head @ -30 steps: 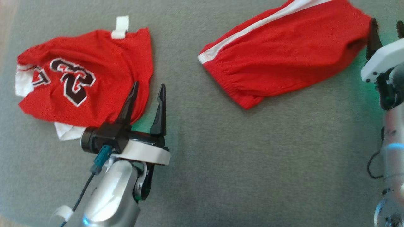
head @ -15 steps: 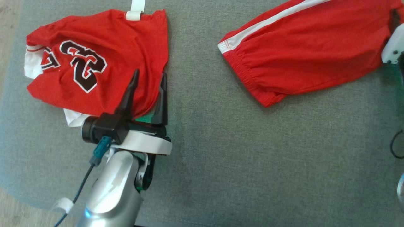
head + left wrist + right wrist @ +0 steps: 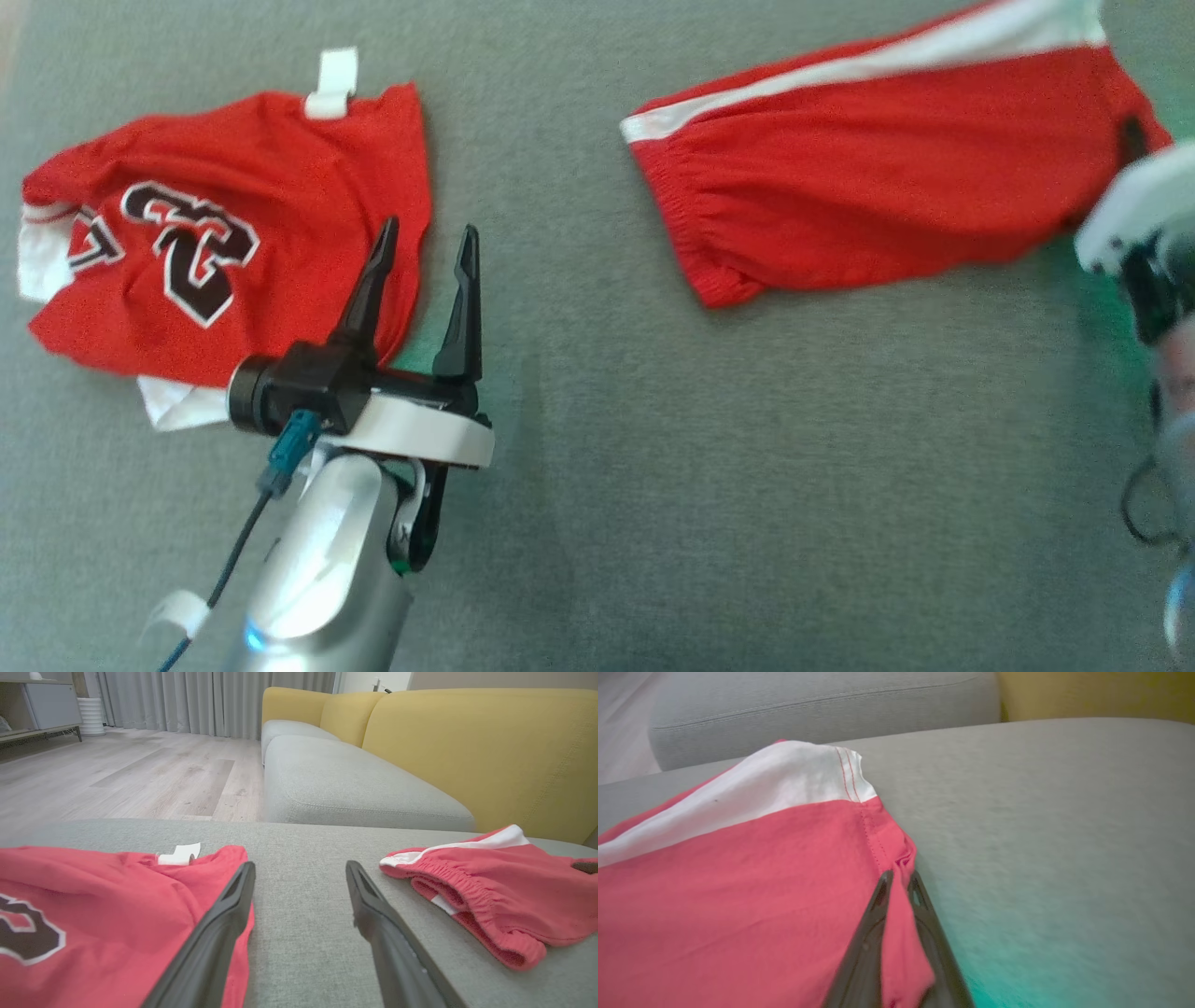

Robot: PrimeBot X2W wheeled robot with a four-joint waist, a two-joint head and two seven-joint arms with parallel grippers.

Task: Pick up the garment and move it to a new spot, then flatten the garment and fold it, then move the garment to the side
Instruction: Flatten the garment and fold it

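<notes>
The garment, red shorts (image 3: 868, 187) with a white side stripe, lies at the right of the grey cushion; it also shows as the shorts (image 3: 490, 882) in the left wrist view. My right gripper (image 3: 899, 877) is shut on the hem of the shorts (image 3: 738, 882), with red cloth pinched between its fingers; in the head view the right gripper (image 3: 1131, 140) sits at the shorts' right end. My left gripper (image 3: 427, 233) stands open, its left finger over the right edge of a red numbered jersey (image 3: 233, 215), nothing held. The left gripper (image 3: 300, 868) points along the cushion.
The grey cushion (image 3: 653, 467) has bare room between the two clothes and toward me. The jersey (image 3: 117, 905) lies left of my left fingers. Beyond are a grey sofa seat (image 3: 350, 788), a yellow backrest (image 3: 467, 742) and wood floor (image 3: 117, 779).
My right gripper has closed on the shorts' hem. The head camera has swung about, shifting the whole picture. My left gripper has stayed open beside the jersey.
</notes>
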